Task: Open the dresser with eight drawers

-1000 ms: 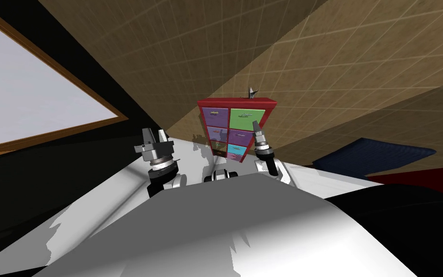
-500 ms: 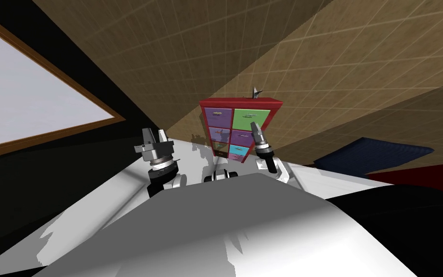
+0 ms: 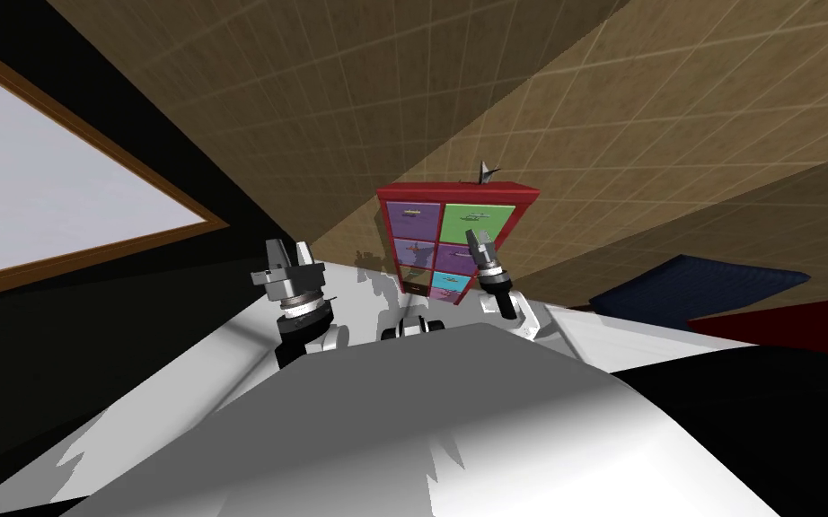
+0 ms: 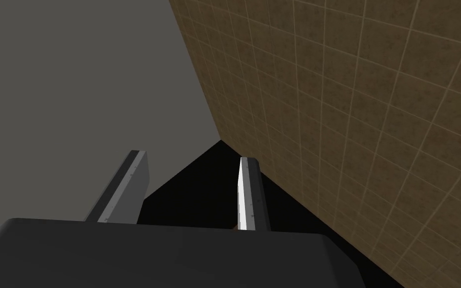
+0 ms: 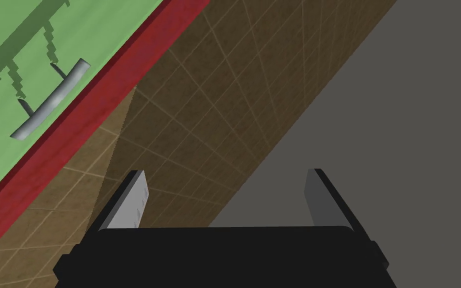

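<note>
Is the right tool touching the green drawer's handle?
Apart. The right wrist view shows the handle well clear of the open right tool, tiled wall between.

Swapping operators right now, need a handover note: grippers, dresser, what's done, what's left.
Left gripper: jaws open, empty, raised left of the red dresser.
Right gripper: jaws open, empty, close to the dresser, aimed past its edge at the tiled wall. The handle of the green drawer sits off to one side.
Done: nothing gripped, no drawer looks open.
Left: align on a handle, grip, pull.
</note>
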Controlling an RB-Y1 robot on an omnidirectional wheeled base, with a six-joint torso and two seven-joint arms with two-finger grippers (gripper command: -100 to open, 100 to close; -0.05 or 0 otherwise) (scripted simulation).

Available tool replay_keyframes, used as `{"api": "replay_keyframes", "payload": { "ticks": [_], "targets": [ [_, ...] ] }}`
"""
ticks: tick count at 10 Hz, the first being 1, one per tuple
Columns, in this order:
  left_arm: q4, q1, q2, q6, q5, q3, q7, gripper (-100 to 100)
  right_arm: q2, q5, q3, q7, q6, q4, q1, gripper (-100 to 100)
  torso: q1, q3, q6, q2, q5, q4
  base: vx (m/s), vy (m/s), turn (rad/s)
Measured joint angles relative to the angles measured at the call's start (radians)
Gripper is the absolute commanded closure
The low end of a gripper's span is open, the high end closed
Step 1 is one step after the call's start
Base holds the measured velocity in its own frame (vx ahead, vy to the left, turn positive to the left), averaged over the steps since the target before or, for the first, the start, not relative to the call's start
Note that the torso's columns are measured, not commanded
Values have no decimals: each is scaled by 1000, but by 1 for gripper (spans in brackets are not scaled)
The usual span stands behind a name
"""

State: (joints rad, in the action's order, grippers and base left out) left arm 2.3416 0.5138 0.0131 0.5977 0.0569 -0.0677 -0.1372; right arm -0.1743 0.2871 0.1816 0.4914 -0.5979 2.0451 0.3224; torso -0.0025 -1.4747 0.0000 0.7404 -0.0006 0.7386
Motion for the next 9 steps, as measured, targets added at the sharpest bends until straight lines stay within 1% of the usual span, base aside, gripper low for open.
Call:
{"api": "replay_keyframes", "payload": {
  "ticks": [2,3,5,6,8,9],
  "targets": [
    [0,0,0,0,0,0,0,0,-4,23,21,55,-5,-29,-20,-100,3,-1,0,-2,1,0,57,114,-50],
    [0,0,0,0,0,0,0,0,-7,41,35,85,-11,-53,-38,-100,5,-3,0,-5,1,-1,66,110,-34],
    [0,0,0,0,0,0,0,0,-10,51,48,136,-16,-66,-44,-100,-1,0,0,-1,0,0,27,58,-24],
    [0,0,0,0,0,0,0,0,-14,66,63,162,-20,-82,-53,-100,1,-1,0,-1,0,0,48,82,-39],
    [0,0,0,0,0,0,0,0,-14,78,73,211,-27,-101,-62,-100,2,-1,0,-2,1,0,31,72,-24],
    [0,0,0,0,0,0,0,0,-15,96,85,238,-28,-119,-75,-100,4,-1,0,-3,1,-1,49,101,-38]
  ]
}}
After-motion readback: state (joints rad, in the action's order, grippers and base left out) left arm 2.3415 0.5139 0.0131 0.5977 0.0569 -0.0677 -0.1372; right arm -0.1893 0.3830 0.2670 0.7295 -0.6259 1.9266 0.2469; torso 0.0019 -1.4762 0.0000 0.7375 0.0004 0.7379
